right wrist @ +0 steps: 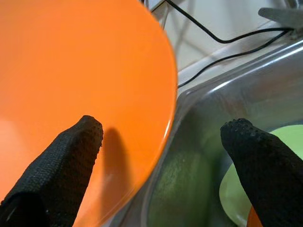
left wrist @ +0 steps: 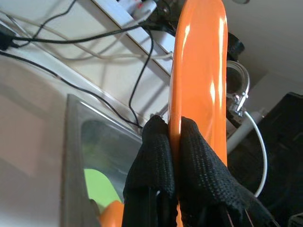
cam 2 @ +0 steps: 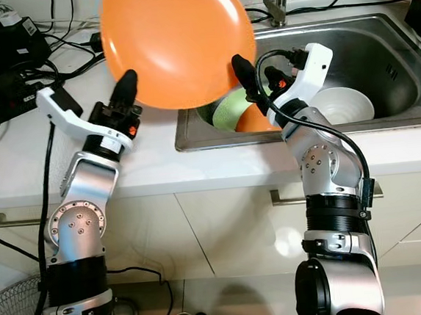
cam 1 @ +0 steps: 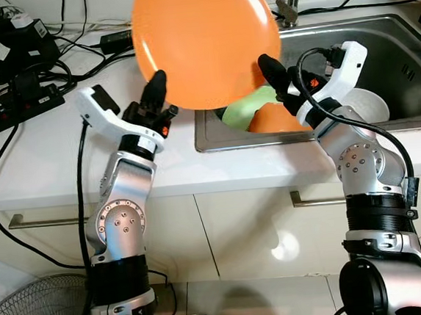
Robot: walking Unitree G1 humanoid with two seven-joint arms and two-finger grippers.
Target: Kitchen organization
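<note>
Left wrist view: left gripper (left wrist: 174,142) clamped on the rim of the orange plate (left wrist: 199,71)
Plate position: held upright above the counter (cam 1: 49,164), partly over the sink's left edge
Right gripper (right wrist: 161,137): fingers spread wide — plate rim between them, unclamped
Handling: rigid, glossy, probably light — likely slippery; grip the rim

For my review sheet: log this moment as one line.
left gripper: shut on orange plate rim | right gripper: open beside plate | plate: raised over counter edge | sink: green, orange, white dishes
</note>
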